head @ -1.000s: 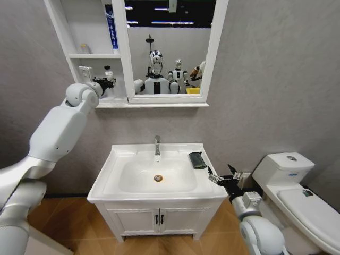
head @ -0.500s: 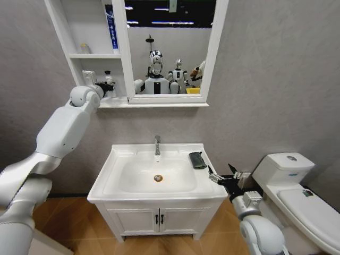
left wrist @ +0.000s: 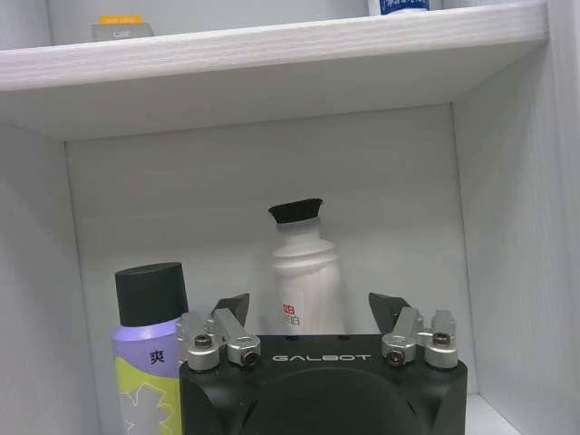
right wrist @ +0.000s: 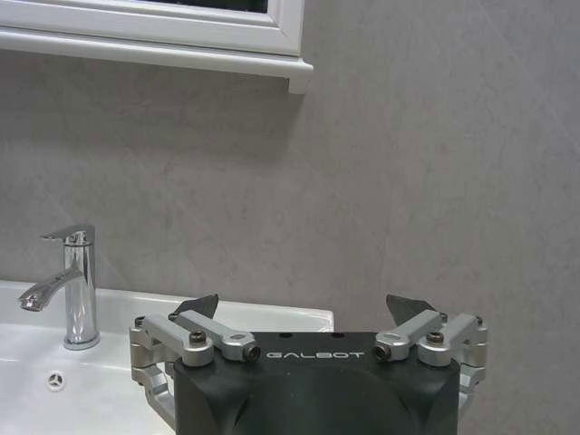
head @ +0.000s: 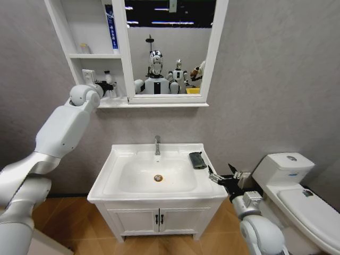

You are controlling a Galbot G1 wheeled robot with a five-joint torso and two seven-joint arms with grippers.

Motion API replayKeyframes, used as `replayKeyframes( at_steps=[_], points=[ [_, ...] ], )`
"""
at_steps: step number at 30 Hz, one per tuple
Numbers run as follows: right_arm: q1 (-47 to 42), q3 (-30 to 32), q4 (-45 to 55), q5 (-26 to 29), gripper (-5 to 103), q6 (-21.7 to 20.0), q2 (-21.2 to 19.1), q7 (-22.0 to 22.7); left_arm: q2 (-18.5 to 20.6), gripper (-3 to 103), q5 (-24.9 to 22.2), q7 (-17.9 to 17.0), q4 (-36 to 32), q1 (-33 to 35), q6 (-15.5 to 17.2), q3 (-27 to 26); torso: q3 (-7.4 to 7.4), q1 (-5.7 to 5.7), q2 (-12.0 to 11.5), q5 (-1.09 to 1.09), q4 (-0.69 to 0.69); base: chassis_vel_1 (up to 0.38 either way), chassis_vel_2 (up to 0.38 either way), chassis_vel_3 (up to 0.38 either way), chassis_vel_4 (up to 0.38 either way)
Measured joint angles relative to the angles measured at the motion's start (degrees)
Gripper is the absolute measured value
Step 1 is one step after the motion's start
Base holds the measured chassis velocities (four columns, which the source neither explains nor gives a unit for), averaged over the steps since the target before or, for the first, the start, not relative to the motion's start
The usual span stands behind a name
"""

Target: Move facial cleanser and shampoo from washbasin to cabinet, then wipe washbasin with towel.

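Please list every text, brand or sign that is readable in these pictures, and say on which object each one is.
"GALBOT": on the black body of the left gripper.
"GALBOT": on the black body of the right gripper.
"爽": on the purple bottle with a black cap, in the cabinet.
Red marks on the white bottle: too small to read.
Print on the blue tube on the upper shelf: too blurred to read.

The head camera looked forward and down from well back, taking in cabinet [head: 90, 53] and washbasin [head: 158, 172]. The left wrist camera sat close behind the left hand [left wrist: 311, 313], facing into a cabinet shelf. The right wrist camera faced the wall beyond the right hand [right wrist: 302, 311], sharing the washbasin's tap [right wrist: 68, 285].
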Motion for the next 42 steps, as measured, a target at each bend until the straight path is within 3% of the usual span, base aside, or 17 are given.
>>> replayKeyframes(
  at_steps=[2, 6, 12, 16, 20, 23, 25, 28, 31, 32, 33, 34, 35, 37, 38, 40, 42],
  points=[
    [0.00, -0.03, 0.00, 0.00, 100, 0.02, 0.02, -0.02, 0.08, 78, -0.03, -0.14, -0.13, 0.02, 0.00, -0.01, 0.00, 0.00, 0.00, 0.00, 0.00, 0.000, 0.000, 0.000, 0.000],
    [0.01, -0.08, 0.00, 0.00, 100, 0.05, 0.03, -0.06, 1.45, 97, -1.07, -1.04, -3.38, 1.11, 0.82, -1.00, 0.00, 0.00, 0.00, 0.00, -0.01, 0.000, 0.000, 0.000, 0.000],
    [0.08, -0.14, -0.15, -0.01, 100, 0.06, 0.00, -0.08, 5.62, 100, -3.61, -3.36, -11.80, 4.75, 2.26, -2.90, 0.00, 0.00, 0.00, 0.00, 0.00, 0.000, 0.000, 0.000, 0.000],
    [0.14, -0.94, -0.23, -0.31, 100, 0.09, 0.25, -0.14, 10.96, 100, -7.37, -7.20, -21.89, 11.58, 3.28, -7.50, 0.00, 0.00, 0.00, 0.00, -0.01, 0.000, 0.000, 0.000, 0.000],
    [0.38, -1.43, -0.11, -0.44, 100, -0.08, 0.33, -0.13, 14.43, 100, -8.48, -8.18, -28.42, 17.20, 3.30, -10.96, 0.00, -0.01, 0.00, -0.03, 0.01, 0.000, 0.000, 0.000, 0.000],
    [0.87, -1.88, -0.02, -0.46, 100, -0.67, 0.37, 0.07, 17.28, 100, -7.71, -8.49, -33.20, 22.95, 1.44, -14.35, -0.02, -0.01, 0.01, 0.03, 0.01, 0.000, 0.000, 0.000, 0.000],
    [1.49, -2.13, -0.02, -0.46, 100, -1.17, 0.39, 0.33, 19.50, 100, -4.84, -8.58, -36.90, 31.27, -2.51, -18.23, -0.01, -0.01, 0.01, -0.04, 0.02, 0.000, 0.000, 0.000, 0.000],
    [1.19, -1.52, 0.03, -0.26, 100, -1.26, 0.71, 1.18, 18.88, 100, -2.08, -8.38, -37.99, 38.25, -5.09, -21.69, -0.02, -0.02, 0.01, 0.04, 0.03, 0.000, 0.000, 0.000, 0.000],
    [0.69, -0.84, 0.16, 0.20, 100, -1.24, 1.00, 2.42, 17.11, 100, 0.99, -6.82, -38.44, 44.19, -6.68, -25.61, 0.00, 0.00, 0.00, -0.08, -0.03, 0.000, 0.000, 0.000, 0.000],
    [0.91, -0.69, 0.10, 1.04, 100, -1.50, 0.91, 3.60, 15.31, 100, 3.96, -4.88, -40.03, 51.74, -7.39, -31.78, -0.01, 0.00, 0.01, 0.08, -0.04, 0.000, 0.000, 0.000, 0.000],
    [1.19, -0.67, -0.08, 1.30, 100, -1.70, 0.76, 3.86, 13.67, 100, 5.45, -3.62, -41.04, 57.68, -7.66, -35.58, -0.01, -0.01, 0.01, 0.08, -0.04, 0.000, 0.000, 0.000, 0.000],
    [1.19, -0.67, -0.08, 1.30, 100, -1.70, 0.76, 3.86, 13.67, 100, 5.45, -3.62, -41.04, 57.68, -7.66, -35.58, -0.01, -0.01, 0.01, 0.08, -0.04, 0.000, 0.000, 0.000, 0.000],
    [1.60, -0.64, -0.31, 1.61, 100, -1.99, 0.47, 4.18, 12.08, 100, 6.74, -2.50, -41.89, 62.68, -7.90, -38.99, 0.00, 0.00, 0.00, -0.09, -0.01, 0.000, 0.000, 0.000, 0.000],
    [2.48, -0.72, -0.74, 3.02, 100, -3.15, -0.26, 5.50, 7.44, 100, 10.75, 1.72, -43.79, 73.68, -9.53, -47.16, -0.01, -0.01, 0.01, 0.04, 0.02, 0.000, 0.000, 0.000, 0.000],
    [2.48, -0.72, -0.74, 3.02, 100, -3.15, -0.26, 5.50, 7.44, 100, 10.75, 1.72, -43.79, 73.68, -9.53, -47.16, -0.01, -0.01, 0.01, 0.04, 0.02, 0.000, 0.000, 0.000, 0.000],
    [3.39, -1.06, -1.19, 4.31, 100, -4.21, -0.82, 7.14, 2.04, 100, 15.33, 5.90, -44.92, 82.47, -11.83, -52.60, -0.01, -0.01, 0.00, -0.08, 0.03, 0.000, 0.000, 0.000, 0.000],
    [3.72, -1.18, -1.40, 4.56, 100, -4.42, -1.01, 7.51, 0.15, 100, 16.61, 6.98, -45.38, 85.34, -12.63, -54.07, -0.01, -0.01, 0.01, -0.03, 0.02, 0.000, 0.000, 0.000, 0.000]
  ],
)
